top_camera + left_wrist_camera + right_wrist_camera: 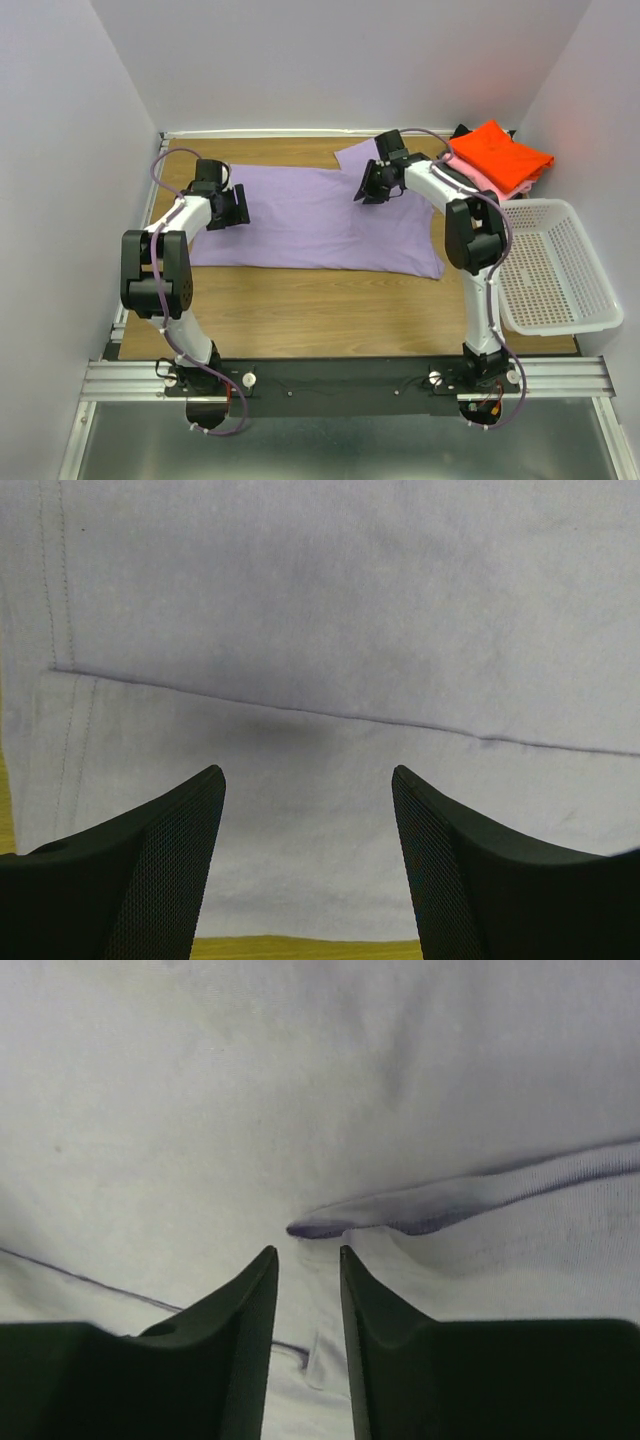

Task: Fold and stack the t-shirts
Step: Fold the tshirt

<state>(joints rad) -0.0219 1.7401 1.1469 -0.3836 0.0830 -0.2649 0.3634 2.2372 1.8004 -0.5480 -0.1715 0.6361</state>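
The large lavender t-shirt [320, 225] lies spread flat across the middle of the wooden table. My left gripper [238, 208] is open low over its left end; the left wrist view [308, 775] shows bare cloth [330, 610] and a hem seam between the wide-apart fingers. My right gripper [365, 185] is at the shirt's far right part. Its jaws stand a narrow gap apart [307, 1252] over the cloth [250, 1090], just short of a raised fold [450, 1200]. A folded orange-red shirt [502, 155] lies on a pink one [478, 178] at the far right, with a dark grey one [462, 131] behind.
A white plastic mesh basket [555, 265] stands at the right edge of the table, in front of the folded stack. Bare wood [330, 310] runs along the near side of the shirt. White walls close in the left, back and right.
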